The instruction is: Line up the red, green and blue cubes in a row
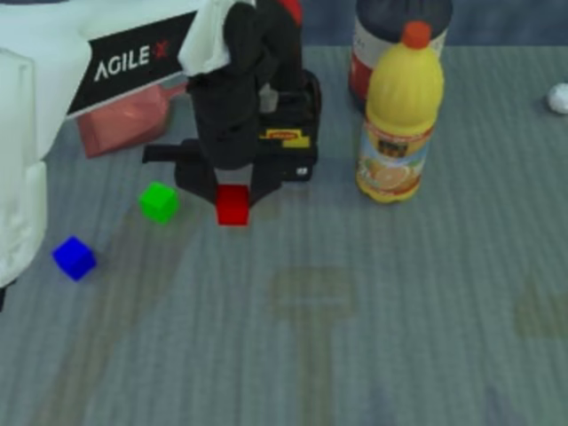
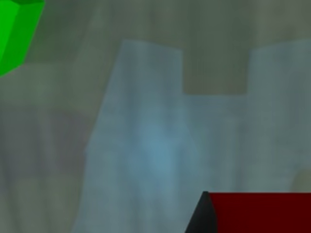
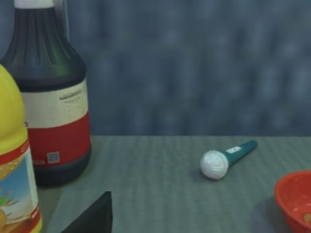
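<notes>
Gripping the red cube [image 1: 232,205], the left end effector [image 1: 232,191] sits beside the green cube [image 1: 159,201].

Illumination even, diffuse, moderate brightness in all three views. Tabletop [image 1: 399,337] carries soft-edged shadows only: faint dark patches toward near edge and right edge. Orange juice bottle [image 1: 399,115] shows mild sheen, no hard glare. Left wrist view: green cube [image 2: 17,34] defocused, pale blurred shapes across tabletop. Backdrop beyond far edge soft.
</notes>
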### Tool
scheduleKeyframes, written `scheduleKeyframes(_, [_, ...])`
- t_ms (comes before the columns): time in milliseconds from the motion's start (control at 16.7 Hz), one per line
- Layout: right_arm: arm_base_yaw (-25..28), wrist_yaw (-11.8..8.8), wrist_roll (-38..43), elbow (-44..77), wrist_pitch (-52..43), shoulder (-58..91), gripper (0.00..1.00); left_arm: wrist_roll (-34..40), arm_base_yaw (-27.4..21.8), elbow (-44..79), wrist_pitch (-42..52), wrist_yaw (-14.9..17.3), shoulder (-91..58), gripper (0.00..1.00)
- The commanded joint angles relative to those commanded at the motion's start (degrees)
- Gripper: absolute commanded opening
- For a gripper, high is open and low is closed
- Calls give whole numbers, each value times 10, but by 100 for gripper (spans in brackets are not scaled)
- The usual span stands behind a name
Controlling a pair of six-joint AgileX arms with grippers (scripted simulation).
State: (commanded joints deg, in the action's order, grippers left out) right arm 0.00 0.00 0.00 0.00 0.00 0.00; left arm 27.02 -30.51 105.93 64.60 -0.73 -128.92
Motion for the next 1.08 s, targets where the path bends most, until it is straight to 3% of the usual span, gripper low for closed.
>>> scheduleKeyframes(540, [0, 0, 0, 0, 0, 0, 100, 117, -80, -302, -66, -6, 215, 0])
scheduleKeyframes(1080, [0, 0, 0, 0, 0, 0, 100, 136, -93, -347, -87, -8, 247, 0])
